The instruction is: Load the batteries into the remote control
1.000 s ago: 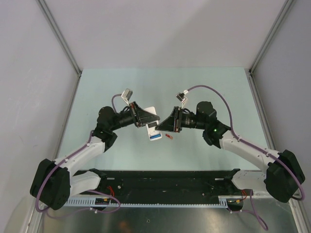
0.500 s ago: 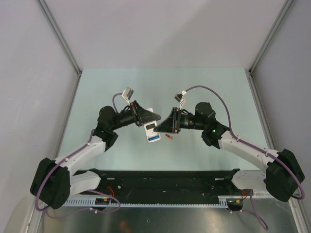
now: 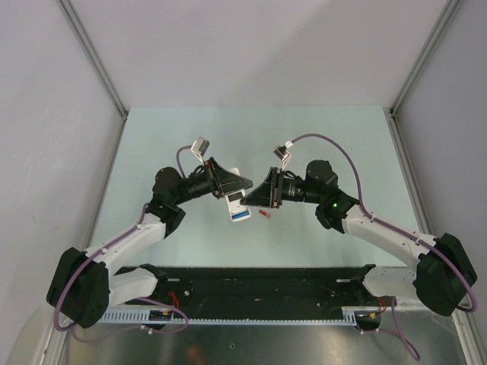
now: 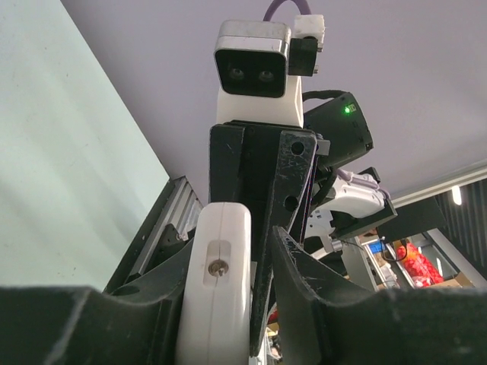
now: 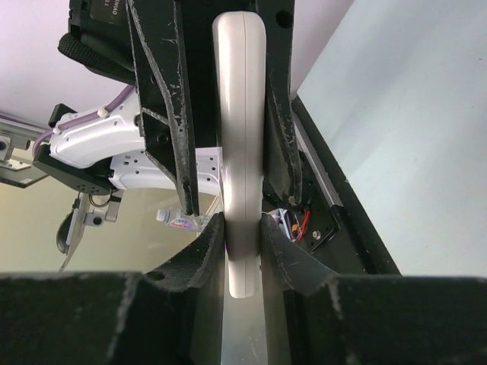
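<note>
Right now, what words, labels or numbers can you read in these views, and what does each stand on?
No text reads clearly.
White print on the black housing: cut off and blurred.
Blue patch on the remote control: too small to read.

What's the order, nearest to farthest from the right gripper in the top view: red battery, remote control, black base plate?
From the right gripper:
1. Remote control, clamped between its fingers, on its left side.
2. Red battery, lying just beside it, toward the near edge.
3. Black base plate, far off, running along the near edge.
</note>
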Tool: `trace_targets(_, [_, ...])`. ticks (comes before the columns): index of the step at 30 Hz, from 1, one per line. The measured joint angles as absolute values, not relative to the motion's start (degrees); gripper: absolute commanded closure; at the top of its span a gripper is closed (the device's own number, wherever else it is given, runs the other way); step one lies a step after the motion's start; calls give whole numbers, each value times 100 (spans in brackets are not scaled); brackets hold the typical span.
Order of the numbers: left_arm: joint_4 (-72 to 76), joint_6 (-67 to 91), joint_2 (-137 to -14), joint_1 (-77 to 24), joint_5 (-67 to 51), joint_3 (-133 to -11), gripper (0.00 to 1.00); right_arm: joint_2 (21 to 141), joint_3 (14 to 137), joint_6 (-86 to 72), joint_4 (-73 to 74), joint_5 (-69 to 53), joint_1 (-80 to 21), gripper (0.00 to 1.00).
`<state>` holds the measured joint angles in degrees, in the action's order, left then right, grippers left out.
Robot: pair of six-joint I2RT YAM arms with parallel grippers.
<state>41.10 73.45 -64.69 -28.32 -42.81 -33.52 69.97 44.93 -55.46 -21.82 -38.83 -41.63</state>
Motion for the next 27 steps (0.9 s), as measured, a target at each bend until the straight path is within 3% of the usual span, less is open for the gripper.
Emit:
trace_targets(16, [4187,7352,-6396,-2860,-4235,-3223,59,6904,4493,-5537,-2130,-3848,-3953,100])
trace_targets(27, [4193,7345,-6348,-2860,-4241,-3212,78,6615,4493,-5439,-1894,-3935,-3732,100])
